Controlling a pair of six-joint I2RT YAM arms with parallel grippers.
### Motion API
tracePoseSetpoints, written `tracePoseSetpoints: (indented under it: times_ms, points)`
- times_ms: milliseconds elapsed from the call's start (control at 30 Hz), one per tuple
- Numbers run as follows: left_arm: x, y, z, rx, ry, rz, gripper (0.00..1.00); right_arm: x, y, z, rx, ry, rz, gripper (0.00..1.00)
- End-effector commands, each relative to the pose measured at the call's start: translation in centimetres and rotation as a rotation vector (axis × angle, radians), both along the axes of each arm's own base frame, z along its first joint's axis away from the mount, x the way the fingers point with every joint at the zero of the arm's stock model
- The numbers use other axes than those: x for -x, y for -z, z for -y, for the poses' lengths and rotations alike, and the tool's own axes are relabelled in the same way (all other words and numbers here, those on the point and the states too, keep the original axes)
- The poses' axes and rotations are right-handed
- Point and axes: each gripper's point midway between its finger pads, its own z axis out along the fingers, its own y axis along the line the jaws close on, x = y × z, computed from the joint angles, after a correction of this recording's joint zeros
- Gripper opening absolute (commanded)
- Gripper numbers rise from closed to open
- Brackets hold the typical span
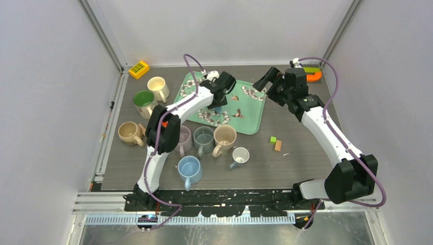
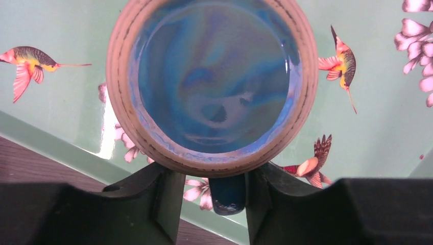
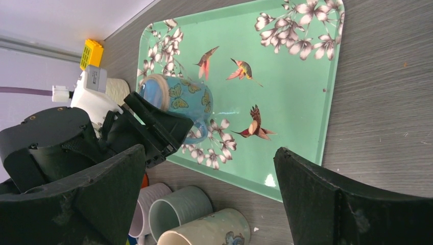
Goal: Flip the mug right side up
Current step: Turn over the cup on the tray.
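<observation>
1. The left gripper (image 2: 214, 191) is closing around the handle (image 2: 227, 196) of the blue butterfly mug (image 3: 186, 102).
2. The mug is sitting upside down over the near-left part of the green bird-patterned tray (image 1: 254, 113), with one round, unglazed-ringed end facing the left wrist camera. Contact with the tray cannot be told.
3. The right gripper (image 3: 207, 155) is hanging with its jaws spread wide, holding nothing, above the tray's far right edge.
4. The tray is lying on a dark wood-grain table (image 1: 306, 158) enclosed by pale walls (image 1: 214, 30).
5. Upright mugs are crowding the table near and left of the tray: tan mug (image 1: 224, 137), grey mug (image 1: 203, 138), light blue mug (image 1: 189, 168), green mug (image 1: 144, 100), cream mug (image 1: 157, 87).
6. A yellow block (image 1: 139, 69) is lying at the far left corner, and two small blocks (image 1: 275, 143) are lying right of the tray.
</observation>
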Motion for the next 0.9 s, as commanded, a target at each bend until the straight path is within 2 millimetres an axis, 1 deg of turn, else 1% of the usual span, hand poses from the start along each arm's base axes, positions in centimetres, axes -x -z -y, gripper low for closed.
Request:
tracePoseSetpoints:
  times_ms: [0, 100, 133, 267, 300, 433, 567, 733, 800, 867]
  points:
    - [-1.7, -1.1, -0.5, 0.012, -0.046, 0.051, 0.4, 0.1, -1.6, 0.0, -0.025, -0.001, 0.048, 1.0]
    - [-1.9, -1.0, -0.5, 0.006, -0.034, 0.054, 0.3, 0.0, -1.4, -0.3, -0.036, -0.007, 0.045, 1.0]
    - [-2.0, -1.1, -0.6, 0.0, -0.028, 0.055, 0.27, 0.0, -1.4, -0.4, -0.04, -0.009, 0.044, 1.0]
    - [-2.2, -1.1, -0.9, -0.016, -0.003, 0.056, 0.24, -0.1, -1.0, -0.8, -0.059, -0.019, 0.033, 1.0]
    - [-2.3, -1.0, -0.9, -0.02, 0.007, 0.056, 0.24, -0.2, -0.9, -0.8, -0.062, -0.02, 0.031, 1.0]
    - [-2.4, -0.8, -1.2, -0.04, 0.041, 0.043, 0.36, -0.3, -0.6, -1.0, -0.068, -0.024, 0.024, 1.0]
    - [-2.5, -0.6, -1.5, -0.048, 0.051, 0.033, 0.37, -0.4, -0.2, -1.2, -0.077, -0.029, 0.016, 1.0]
    - [-2.7, -0.5, -1.4, -0.052, 0.077, 0.028, 0.23, -0.6, 0.0, -1.4, -0.086, -0.034, 0.009, 1.0]
    - [-2.8, -0.6, -1.3, -0.048, 0.089, 0.025, 0.12, -0.6, 0.1, -1.4, -0.086, -0.036, 0.006, 1.0]
    - [-2.9, -1.4, -1.0, -0.031, 0.108, 0.037, 0.01, -0.7, 0.4, -1.5, -0.09, -0.041, 0.0, 1.0]
